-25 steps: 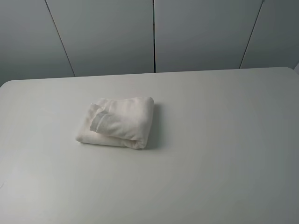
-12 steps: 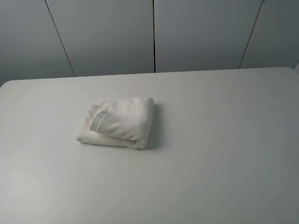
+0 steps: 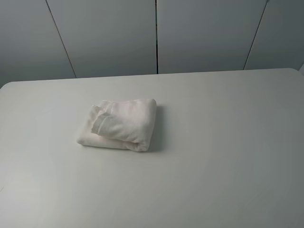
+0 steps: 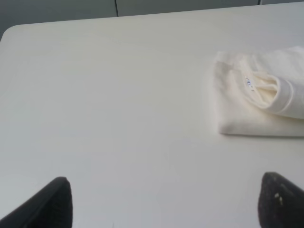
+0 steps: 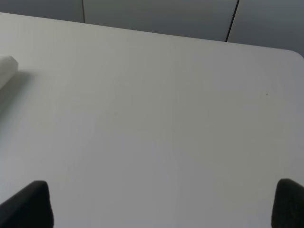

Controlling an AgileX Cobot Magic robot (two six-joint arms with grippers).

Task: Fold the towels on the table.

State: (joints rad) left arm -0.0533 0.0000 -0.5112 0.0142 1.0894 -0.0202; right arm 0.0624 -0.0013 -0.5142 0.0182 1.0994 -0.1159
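The towel (image 3: 118,124) lies in a compact folded bundle left of the middle of the bench (image 3: 228,142), with one banded flap curling loose on top beside its small label (image 4: 249,82). The left tool (image 4: 164,202) and the right tool (image 5: 161,204) both stand wide apart over bare bench, holding nothing and well clear of the cloth. The risk I judge is the soft terry relaxing: that loose flap could spring open, or a tool reaching back in could snag a hem and drag the stack undone.
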